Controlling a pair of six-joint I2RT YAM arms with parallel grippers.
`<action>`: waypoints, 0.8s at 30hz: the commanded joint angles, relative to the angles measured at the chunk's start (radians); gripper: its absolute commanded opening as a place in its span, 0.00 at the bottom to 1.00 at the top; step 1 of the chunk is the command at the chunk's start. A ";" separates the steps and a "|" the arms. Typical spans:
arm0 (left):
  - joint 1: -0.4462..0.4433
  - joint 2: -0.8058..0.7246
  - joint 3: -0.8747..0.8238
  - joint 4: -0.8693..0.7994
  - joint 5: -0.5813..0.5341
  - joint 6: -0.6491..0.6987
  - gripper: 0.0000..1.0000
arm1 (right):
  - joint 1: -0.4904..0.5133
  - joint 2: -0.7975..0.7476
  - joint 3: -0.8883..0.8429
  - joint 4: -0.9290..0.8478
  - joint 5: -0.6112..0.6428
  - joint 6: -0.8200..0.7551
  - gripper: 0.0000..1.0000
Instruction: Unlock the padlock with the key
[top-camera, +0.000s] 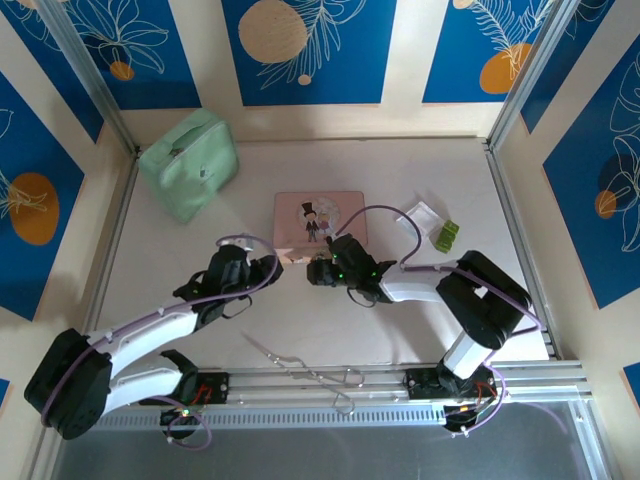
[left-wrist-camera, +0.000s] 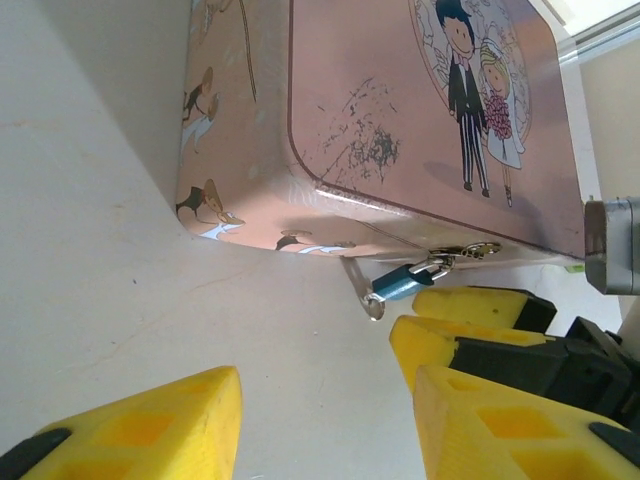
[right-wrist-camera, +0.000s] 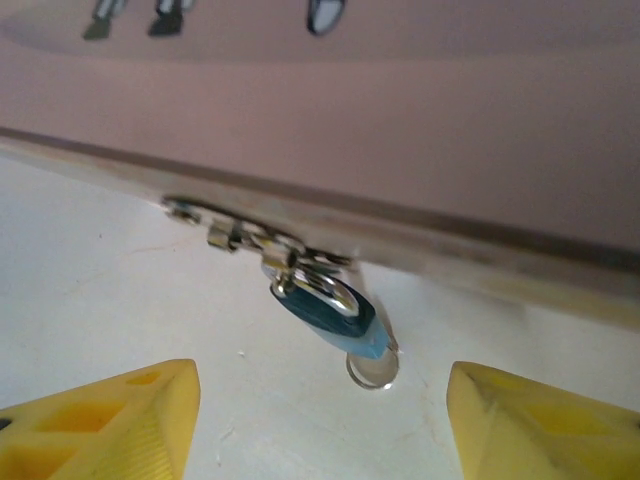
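The padlock (right-wrist-camera: 325, 305), small with a blue-teal body and a silvery shackle, hangs from the hasp on the front edge of the pink picture tin (left-wrist-camera: 400, 110) and rests on the table. The silver key (left-wrist-camera: 368, 298) lies beside the padlock (left-wrist-camera: 400, 283), its round head (right-wrist-camera: 372, 370) at the lock's lower end. I cannot tell whether the key is inserted. My right gripper (right-wrist-camera: 322, 385) is open, one yellow finger on each side of the lock, a little short of it. My left gripper (left-wrist-camera: 325, 385) is open too, lower left of the tin's corner, holding nothing. Both grippers (top-camera: 272, 266) (top-camera: 313, 272) face each other in front of the tin (top-camera: 320, 220).
A mint-green pouch (top-camera: 190, 165) lies at the back left. A white packet (top-camera: 420, 218) and a small green item (top-camera: 446, 235) sit right of the tin. A long thin wire tool (top-camera: 300, 362) lies near the front rail. Walls close in the table on three sides.
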 joint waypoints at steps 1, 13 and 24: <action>-0.016 0.009 -0.017 0.056 0.021 -0.018 0.48 | -0.008 0.031 0.033 0.056 0.008 -0.031 0.67; -0.035 0.031 -0.017 0.067 0.013 -0.016 0.43 | -0.031 0.089 0.062 0.086 -0.024 -0.069 0.64; -0.050 0.054 -0.019 0.071 0.008 -0.019 0.41 | -0.043 0.087 0.058 0.104 -0.065 -0.108 0.59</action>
